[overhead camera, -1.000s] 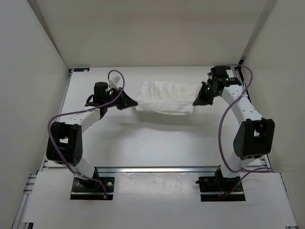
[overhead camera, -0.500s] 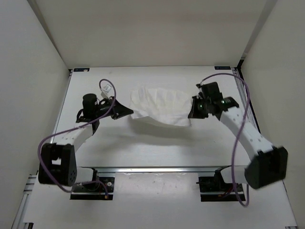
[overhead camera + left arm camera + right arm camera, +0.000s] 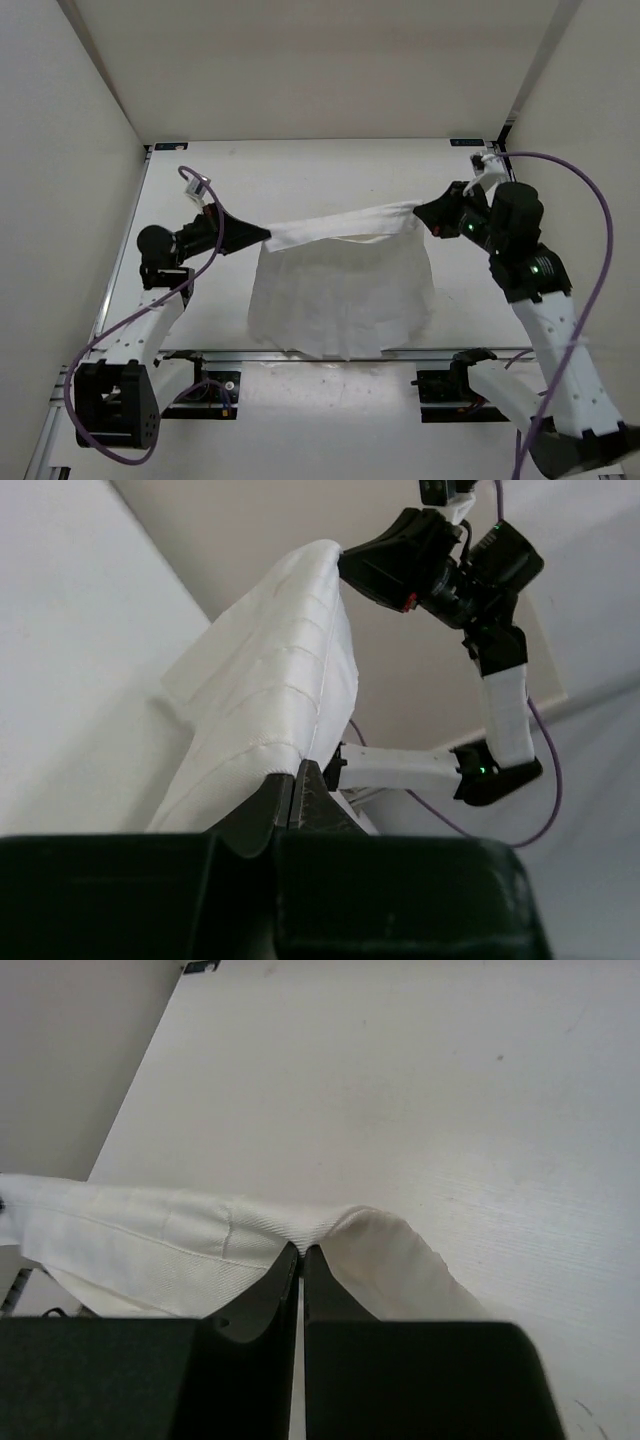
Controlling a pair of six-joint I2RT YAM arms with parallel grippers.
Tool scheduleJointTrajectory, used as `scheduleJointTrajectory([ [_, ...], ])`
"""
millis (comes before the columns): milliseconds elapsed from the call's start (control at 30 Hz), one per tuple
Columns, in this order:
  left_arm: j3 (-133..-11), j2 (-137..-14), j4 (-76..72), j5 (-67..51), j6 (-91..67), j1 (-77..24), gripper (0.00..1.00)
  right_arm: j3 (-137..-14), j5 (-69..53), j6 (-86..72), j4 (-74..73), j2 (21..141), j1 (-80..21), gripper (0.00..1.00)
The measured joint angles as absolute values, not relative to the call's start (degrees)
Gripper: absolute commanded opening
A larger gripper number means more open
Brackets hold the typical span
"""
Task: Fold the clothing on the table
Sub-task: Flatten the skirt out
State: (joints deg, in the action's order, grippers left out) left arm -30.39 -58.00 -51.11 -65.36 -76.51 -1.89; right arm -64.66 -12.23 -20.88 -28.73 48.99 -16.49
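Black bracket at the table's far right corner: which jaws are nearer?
Right. The right jaws hold the clothing near the bracket; the left jaws grip its other end, far left.

The thin white ribbed cloth garment [image 3: 340, 290] is looking soft and matt. The flat white bench [image 3: 300, 175] is showing a smooth, dull finish.

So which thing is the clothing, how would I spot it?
Find the big white table with silver rails. Above its middle, the left gripper and the right gripper pinch the clothing, stretched between them. It is thin white fabric, the only soft, creased, hanging thing.
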Motion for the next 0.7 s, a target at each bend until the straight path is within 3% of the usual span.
scheduleJointTrajectory([
  [233,-37.3,-75.2,-21.0,-55.5,-55.8,-3.9,0.0,-60.9,-28.3,-24.6,-22.1,74.9,-5.5,0.0],
  [400,-58.3,-96.4,-14.8,-52.0,-53.3,-5.2,0.0,-72.5,-26.9,-23.9,-22.1,91.4,-4.8,0.0],
  [567,-79.0,-105.6,-15.0,-51.4,-55.5,-4.9,0.0,-87.8,-24.4,-22.1,-19.4,94.1,-4.7,0.0],
  [700,-81.3,-103.1,-21.6,-52.6,-59.3,-4.2,0.0,-89.8,-24.5,-21.1,-14.6,90.0,-4.7,0.0],
])
